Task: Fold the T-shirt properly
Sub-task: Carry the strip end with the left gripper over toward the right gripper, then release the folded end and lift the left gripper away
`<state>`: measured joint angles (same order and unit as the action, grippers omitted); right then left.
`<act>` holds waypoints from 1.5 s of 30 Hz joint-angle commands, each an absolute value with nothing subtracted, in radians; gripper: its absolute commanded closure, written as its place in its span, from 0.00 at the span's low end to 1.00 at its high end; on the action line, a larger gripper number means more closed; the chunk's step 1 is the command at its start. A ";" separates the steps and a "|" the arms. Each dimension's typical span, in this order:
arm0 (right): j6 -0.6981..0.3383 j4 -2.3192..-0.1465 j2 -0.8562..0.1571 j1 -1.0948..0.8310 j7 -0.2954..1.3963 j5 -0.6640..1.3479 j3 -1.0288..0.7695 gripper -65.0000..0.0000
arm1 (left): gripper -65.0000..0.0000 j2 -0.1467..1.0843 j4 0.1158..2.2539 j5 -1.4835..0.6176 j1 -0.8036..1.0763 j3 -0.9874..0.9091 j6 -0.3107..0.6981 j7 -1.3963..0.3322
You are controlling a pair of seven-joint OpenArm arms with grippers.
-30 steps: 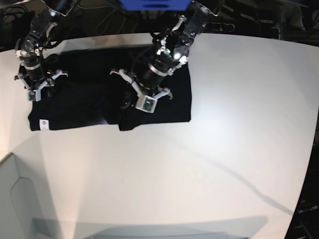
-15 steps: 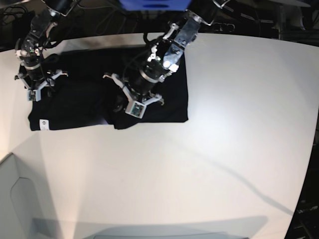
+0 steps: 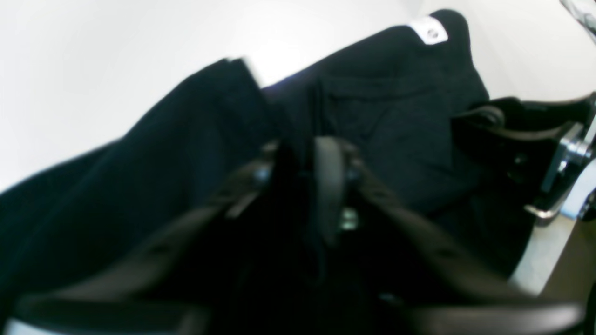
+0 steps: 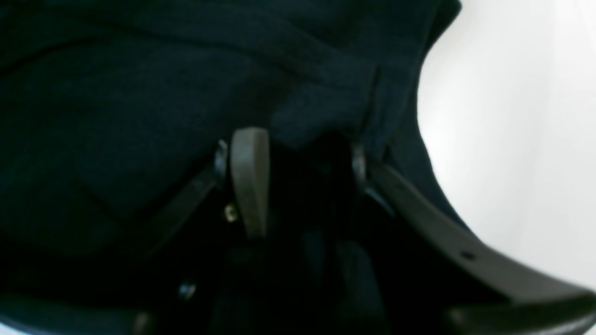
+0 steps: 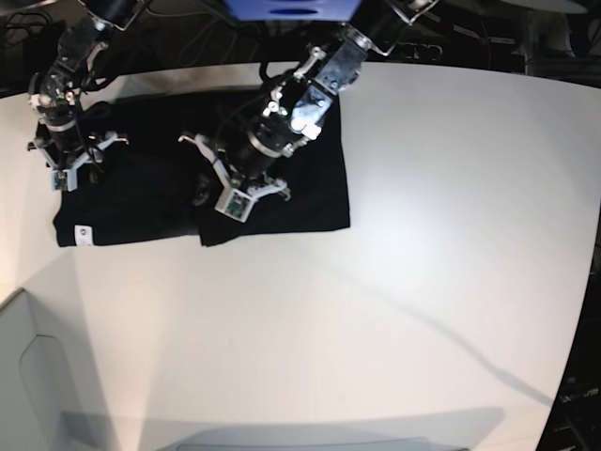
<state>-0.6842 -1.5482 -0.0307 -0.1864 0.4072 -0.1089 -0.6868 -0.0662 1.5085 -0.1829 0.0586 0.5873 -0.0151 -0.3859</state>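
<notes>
The black T-shirt [image 5: 141, 193] lies plain side up at the table's far left, its white tag [image 5: 83, 231] at the near left corner. My left gripper [image 5: 212, 194] is over the shirt's middle, opening at a raised fold of black cloth [image 3: 219, 139]; its fingers [image 3: 326, 186] stand a little apart in the left wrist view, where the tag [image 3: 430, 32] also shows. My right gripper [image 5: 68, 167] is at the shirt's left edge. Its fingers [image 4: 249, 181] stand a little apart with dark cloth [image 4: 139, 93] bunched between them.
The white table [image 5: 376, 310] spreads wide to the right and front of the shirt. A grey edge [image 5: 38, 376] runs along the near left. Dark equipment and cables [image 5: 488, 28] line the far side behind the arms.
My left gripper has moved left across the shirt with the fold in it, and the shirt's right edge has followed it leftward. My right gripper has stayed put.
</notes>
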 commanded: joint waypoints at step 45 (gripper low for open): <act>-0.698 -1.567 -0.038 -0.150 0.421 -0.113 -0.651 0.64 | 0.55 0.067 1.662 -0.188 0.070 0.783 0.004 -0.360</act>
